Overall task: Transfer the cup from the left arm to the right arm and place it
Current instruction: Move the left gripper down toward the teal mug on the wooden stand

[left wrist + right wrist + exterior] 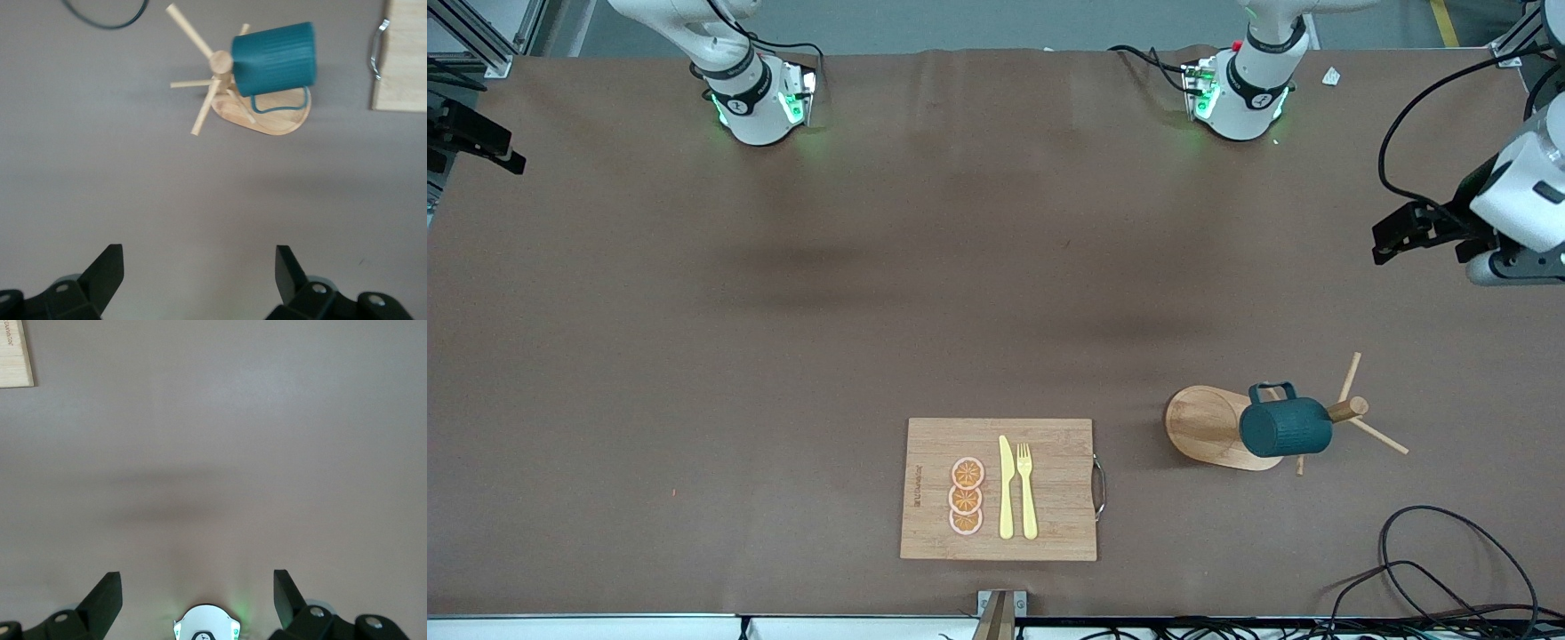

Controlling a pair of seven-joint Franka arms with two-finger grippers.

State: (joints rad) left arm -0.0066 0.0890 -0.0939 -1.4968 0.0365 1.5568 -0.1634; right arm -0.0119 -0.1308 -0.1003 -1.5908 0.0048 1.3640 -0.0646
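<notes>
Brown bench [783, 356] below me: the cup [1285, 427] hangs on its wooden rack [1209, 427] beside the cutting board [1049, 444]. My left pincer [199, 267] and right pincer [197, 587] hover above bare bench, both wide open, holding nothing.

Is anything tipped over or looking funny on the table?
Nothing is spilled or broken. The cup hangs sideways on a peg of the wooden mug rack, which is normal. On the cutting board the knife, fork and orange slices lie neatly.
</notes>
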